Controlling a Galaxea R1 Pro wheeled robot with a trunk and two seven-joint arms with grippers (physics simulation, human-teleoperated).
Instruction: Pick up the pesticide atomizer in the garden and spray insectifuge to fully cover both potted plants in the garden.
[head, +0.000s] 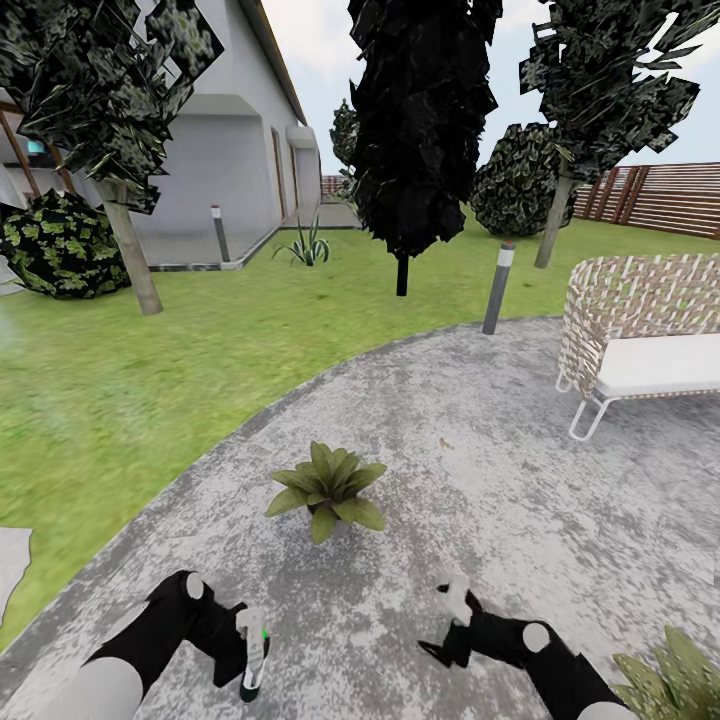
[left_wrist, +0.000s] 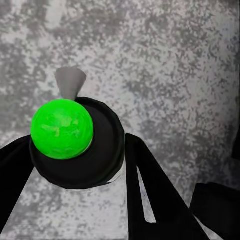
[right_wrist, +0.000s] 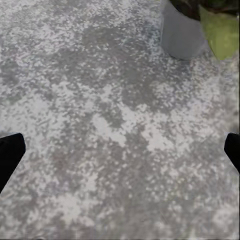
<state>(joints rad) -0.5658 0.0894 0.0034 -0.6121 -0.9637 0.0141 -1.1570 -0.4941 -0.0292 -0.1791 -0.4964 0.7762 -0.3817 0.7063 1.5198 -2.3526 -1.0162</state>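
left arm: low, forearm angled inward | left end effector (head: 250, 655): pointing down, fingers (left_wrist: 155, 195) closed on the pesticide atomizer (head: 254, 650), held upright | right arm: low, forearm angled inward | right end effector (head: 448, 625): fingers (right_wrist: 10, 155) spread wide, holding nothing, facing down

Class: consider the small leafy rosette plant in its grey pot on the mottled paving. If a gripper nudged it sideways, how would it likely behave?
The small green rosette plant in its grey pot would probably slide rather than roll, since it stands upright on the flat grey mottled paving. It might tip, because its broad leaves spread wider than the pot. The leaves would likely bend before the pot moved.
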